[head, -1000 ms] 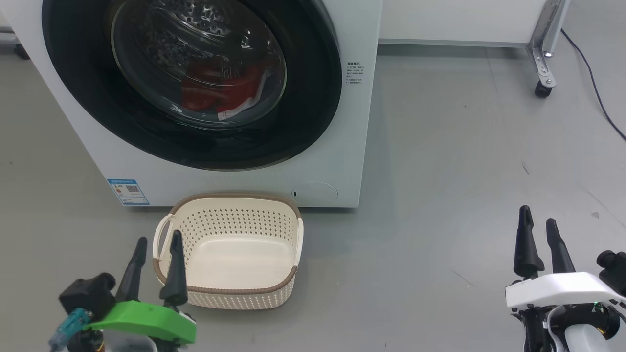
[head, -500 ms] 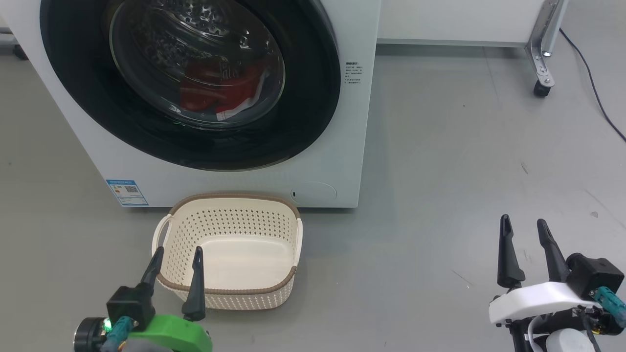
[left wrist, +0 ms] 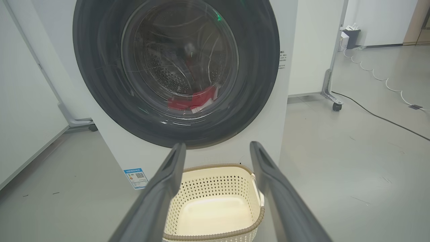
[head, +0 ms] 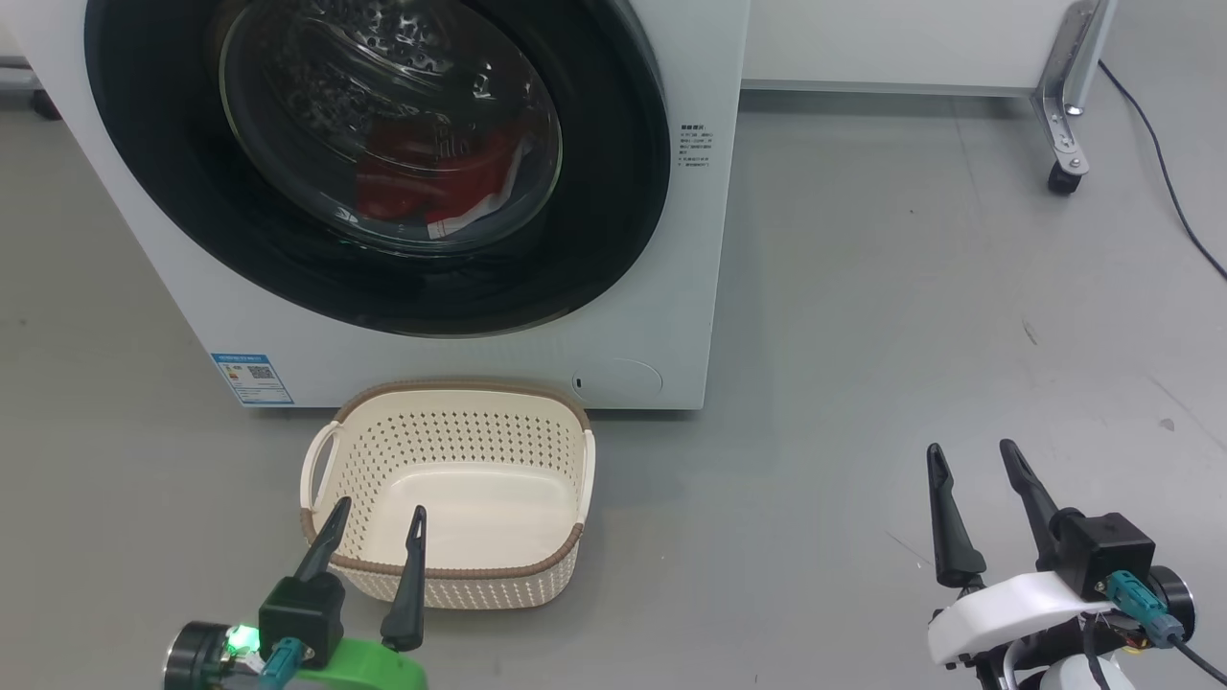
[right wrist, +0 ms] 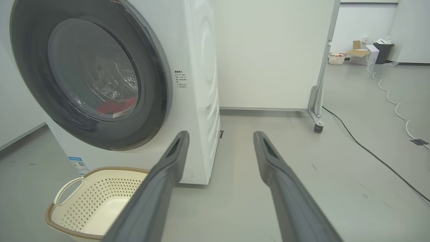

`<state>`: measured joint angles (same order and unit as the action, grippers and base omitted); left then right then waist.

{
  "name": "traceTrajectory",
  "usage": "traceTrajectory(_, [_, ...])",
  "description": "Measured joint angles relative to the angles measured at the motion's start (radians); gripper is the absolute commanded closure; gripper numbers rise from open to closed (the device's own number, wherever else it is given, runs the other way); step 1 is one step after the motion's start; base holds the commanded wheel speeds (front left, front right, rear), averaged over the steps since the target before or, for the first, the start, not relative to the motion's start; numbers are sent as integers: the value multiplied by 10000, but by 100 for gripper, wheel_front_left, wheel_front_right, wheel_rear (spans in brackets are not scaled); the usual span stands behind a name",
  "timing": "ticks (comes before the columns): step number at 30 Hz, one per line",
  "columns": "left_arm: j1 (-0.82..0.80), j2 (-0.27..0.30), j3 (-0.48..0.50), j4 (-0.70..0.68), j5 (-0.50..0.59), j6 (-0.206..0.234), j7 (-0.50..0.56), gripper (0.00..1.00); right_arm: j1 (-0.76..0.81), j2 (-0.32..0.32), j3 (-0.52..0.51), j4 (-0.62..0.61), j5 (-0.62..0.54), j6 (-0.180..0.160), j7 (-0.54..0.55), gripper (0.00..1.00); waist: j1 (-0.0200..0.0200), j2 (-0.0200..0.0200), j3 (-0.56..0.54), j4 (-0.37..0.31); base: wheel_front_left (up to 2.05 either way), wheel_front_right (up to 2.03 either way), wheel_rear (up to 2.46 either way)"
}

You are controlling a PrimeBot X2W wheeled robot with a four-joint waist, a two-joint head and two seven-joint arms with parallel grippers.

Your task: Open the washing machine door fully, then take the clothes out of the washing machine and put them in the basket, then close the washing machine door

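Note:
The white washing machine (head: 685, 287) (left wrist: 289, 87) (right wrist: 198, 84) fills the upper left of the head view. Its washing machine door (head: 613, 192) (left wrist: 258, 67) (right wrist: 154, 87), with a wide black rim and glass window, is shut flush. Red clothes (head: 431, 177) (left wrist: 195, 101) (right wrist: 116, 106) lie inside, seen through the glass. The cream basket (head: 451, 393) (left wrist: 215, 168) (right wrist: 84, 174) stands empty on the floor in front of the machine. My left gripper (head: 378, 512) (left wrist: 216, 149) is open over the basket's near rim. Open too, my right gripper (head: 970, 453) (right wrist: 220, 137) hangs over bare floor, far right of the basket.
Grey floor (head: 863, 287) spreads to the right of the machine. A white partition panel on a metal castor leg (head: 1064, 144) (right wrist: 315, 114) stands behind at the right. A black cable (head: 1169, 172) (right wrist: 369, 151) runs across the floor beyond it.
Both grippers have moved: the left one rightwards and lower in the head view, from the basket's left handle to its near rim; the right one leftwards and lower. Both stayed open.

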<state>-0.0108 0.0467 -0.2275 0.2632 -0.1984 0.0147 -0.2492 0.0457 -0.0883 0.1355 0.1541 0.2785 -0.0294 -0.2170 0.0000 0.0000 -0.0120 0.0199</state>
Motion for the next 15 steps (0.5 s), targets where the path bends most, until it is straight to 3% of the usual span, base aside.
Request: traceTrajectory(15, [-18,-6,29,405,-295,125,0,0,-7,123,2,255,111,-86,0,0,0,0,-35,8,0,0,0])
